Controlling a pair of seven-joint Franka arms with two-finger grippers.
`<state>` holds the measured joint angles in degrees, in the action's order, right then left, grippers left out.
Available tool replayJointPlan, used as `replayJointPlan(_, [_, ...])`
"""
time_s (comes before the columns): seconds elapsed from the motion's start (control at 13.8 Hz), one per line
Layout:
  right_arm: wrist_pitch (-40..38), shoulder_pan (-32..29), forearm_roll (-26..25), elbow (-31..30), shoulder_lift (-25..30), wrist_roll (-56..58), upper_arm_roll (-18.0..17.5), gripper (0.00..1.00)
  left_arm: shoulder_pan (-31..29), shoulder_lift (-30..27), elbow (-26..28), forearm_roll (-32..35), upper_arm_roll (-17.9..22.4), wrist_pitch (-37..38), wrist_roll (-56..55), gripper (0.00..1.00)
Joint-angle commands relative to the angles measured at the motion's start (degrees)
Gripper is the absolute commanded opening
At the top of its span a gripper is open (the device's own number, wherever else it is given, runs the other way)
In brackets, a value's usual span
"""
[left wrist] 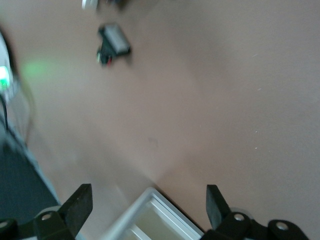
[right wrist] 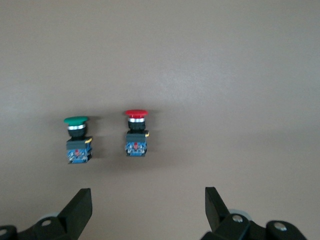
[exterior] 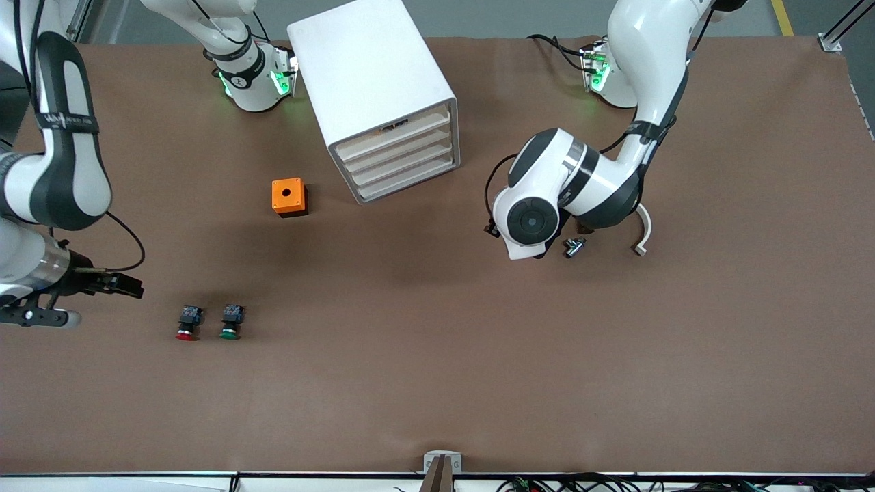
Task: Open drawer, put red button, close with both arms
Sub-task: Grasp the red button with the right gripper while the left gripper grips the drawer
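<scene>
– Where's the red button (exterior: pixel 188 322)?

– On the table toward the right arm's end, lying just beside a green button (exterior: pixel 231 322). An orange box (exterior: pixel 288 196) sits farther from the front camera, near the white drawer cabinet (exterior: pixel 383 96), whose drawers look shut.

– And the grippers?

– The right gripper (right wrist: pixel 148 210) hangs over the table by the buttons, fingers spread wide, nothing between. The left gripper (left wrist: pixel 149 209), also wide and empty, hovers beside the cabinet; a small dark-and-metal part (exterior: pixel 573 247), blurry, maybe a connector, lies near it.
</scene>
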<state>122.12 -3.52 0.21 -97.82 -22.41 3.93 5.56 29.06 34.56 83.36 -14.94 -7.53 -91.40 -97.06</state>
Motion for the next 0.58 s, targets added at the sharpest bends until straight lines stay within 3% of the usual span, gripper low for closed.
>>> replayJointPlan(0.0, [5.56,-0.70,0.14,-1.23,-2.53,-2.08,-0.81,1.00,-0.05,3.93,-3.56,-6.12,0.23,0.43,-6.99,1.00])
replayJointPlan(0.51, [17.34,0.27,0.14,-1.50,-11.76,-6.57,-0.81,1.00,-0.05,7.62,-3.29,-25.19,0.32,0.35,-28.41,0.97])
